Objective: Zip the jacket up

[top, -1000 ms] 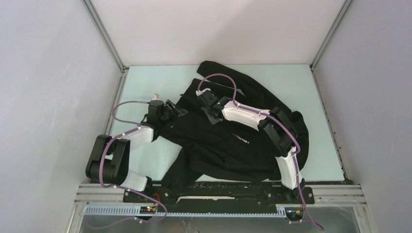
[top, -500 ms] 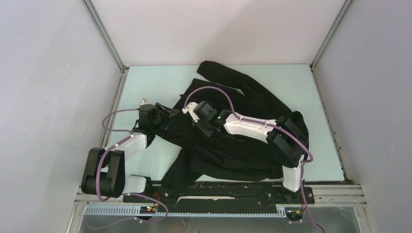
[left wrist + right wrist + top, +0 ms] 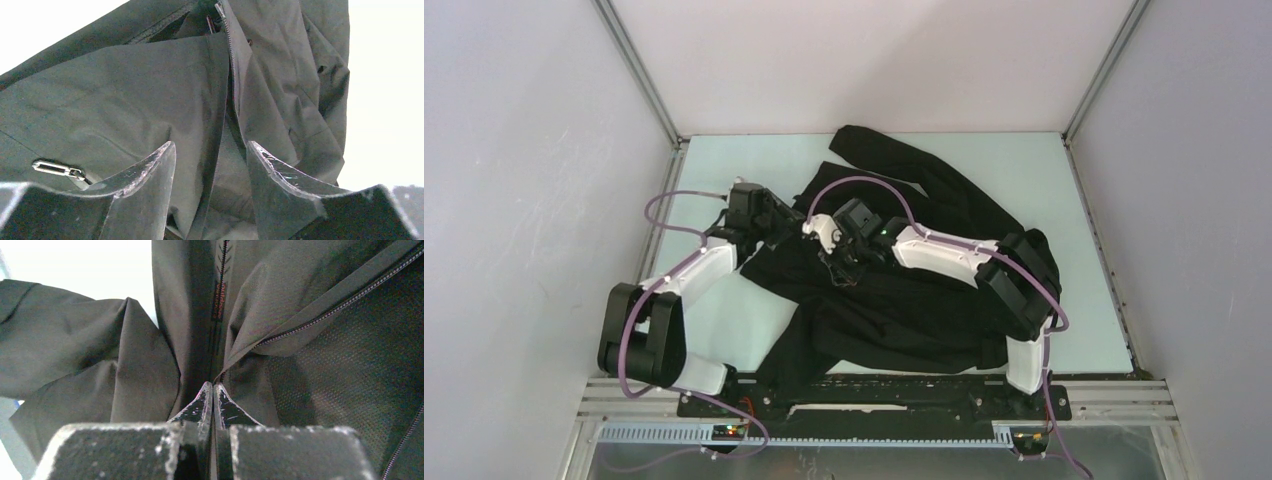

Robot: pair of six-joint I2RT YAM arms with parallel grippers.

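**Top external, then each wrist: right tool pinched at the zip, left tool open over the seam**

Top external: the jacket (image 3: 904, 300) lies crumpled across the middle of the counter (image 3: 724, 170), one sleeve thrown toward the far side. Both arms reach in over its left half. The left tool (image 3: 769, 225) is at the jacket's left edge, and the right tool (image 3: 839, 262) is just to its right on the chest.

Left wrist: the left tool (image 3: 210, 147) is spread wide and holds nothing. Its two fingers (image 3: 150, 172) straddle the line of zip teeth (image 3: 231, 75), which runs away from the camera. A small metal pull tab (image 3: 55, 169) lies on the fabric to the left, apart from the fingers.

Right wrist: the right tool (image 3: 213, 390) is pressed tip to tip where the joined zip forks. A loose row of teeth (image 3: 320, 315) runs off to the right over the mesh lining (image 3: 340, 380). Creases converge on the tips, so it probably grips the jacket at the slider, though the slider itself is hidden.

The step in hand looks like drawing the slider along a partly joined zip. Next, the left tool needs to close on the seam and hold it taut while the right tool pulls in line with the teeth.
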